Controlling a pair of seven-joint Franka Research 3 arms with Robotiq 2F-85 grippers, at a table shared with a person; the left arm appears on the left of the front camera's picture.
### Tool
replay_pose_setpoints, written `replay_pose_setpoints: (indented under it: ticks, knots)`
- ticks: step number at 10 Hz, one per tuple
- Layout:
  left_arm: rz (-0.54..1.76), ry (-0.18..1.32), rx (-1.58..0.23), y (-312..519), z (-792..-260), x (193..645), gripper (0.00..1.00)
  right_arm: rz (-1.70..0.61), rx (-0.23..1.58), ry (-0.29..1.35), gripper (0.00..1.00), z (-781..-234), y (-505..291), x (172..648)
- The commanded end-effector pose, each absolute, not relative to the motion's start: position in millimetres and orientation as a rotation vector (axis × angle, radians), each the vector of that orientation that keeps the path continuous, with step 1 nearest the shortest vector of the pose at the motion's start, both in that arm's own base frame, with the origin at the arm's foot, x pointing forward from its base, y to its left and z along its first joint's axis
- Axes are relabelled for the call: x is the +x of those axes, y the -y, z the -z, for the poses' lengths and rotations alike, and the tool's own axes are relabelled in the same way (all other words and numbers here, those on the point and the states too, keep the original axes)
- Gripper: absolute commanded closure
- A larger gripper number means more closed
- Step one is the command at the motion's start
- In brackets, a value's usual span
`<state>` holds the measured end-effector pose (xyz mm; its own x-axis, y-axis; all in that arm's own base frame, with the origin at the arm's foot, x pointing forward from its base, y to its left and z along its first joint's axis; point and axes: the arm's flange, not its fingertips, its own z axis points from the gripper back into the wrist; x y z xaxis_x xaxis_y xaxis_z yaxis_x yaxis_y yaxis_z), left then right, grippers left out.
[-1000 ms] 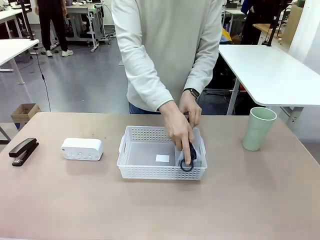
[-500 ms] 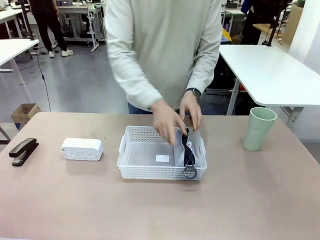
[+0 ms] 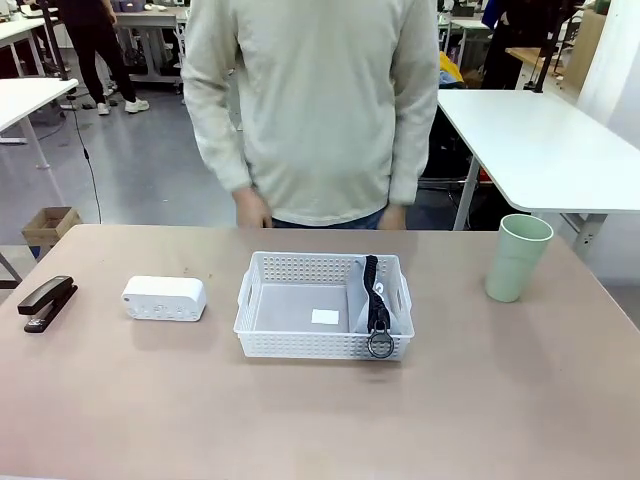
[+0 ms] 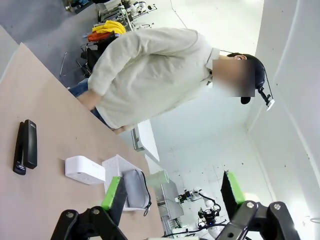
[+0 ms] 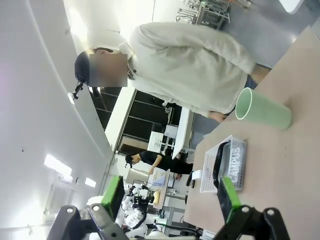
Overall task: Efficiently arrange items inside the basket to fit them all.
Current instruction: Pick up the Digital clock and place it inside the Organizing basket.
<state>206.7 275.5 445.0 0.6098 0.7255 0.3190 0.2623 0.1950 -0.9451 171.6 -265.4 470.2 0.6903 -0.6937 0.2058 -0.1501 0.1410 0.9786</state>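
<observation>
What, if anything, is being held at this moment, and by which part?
Nothing is held. The left tool and right tool are open and empty; the person's hands are off the pouch, which stands in the basket.

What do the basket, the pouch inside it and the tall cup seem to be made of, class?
Basket: white moulded plastic, likely; rigid perforated walls.
Pouch: grey fabric, apparently; soft, matte, black zipper.
Cup: pale green, matte, probably plastic; ceramic cannot be ruled out.
</observation>
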Motion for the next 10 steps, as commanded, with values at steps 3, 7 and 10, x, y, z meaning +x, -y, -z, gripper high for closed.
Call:
replay_pose_setpoints:
  ticks: [3,7,10]
  knots:
    - [-0.258,0.847,-1.395,-272,-456,225,0.0,0.432,1.406,0.797,0.0,-472,267,175]
    - [0.431,0.79,-1.205,-181,-513,298,0.0,0.432,1.406,0.797,0.0,-472,267,175]
    - [0.9,0.68,-1.058,-100,-504,318,0.0,0.432,1.406,0.797,0.0,-472,267,175]
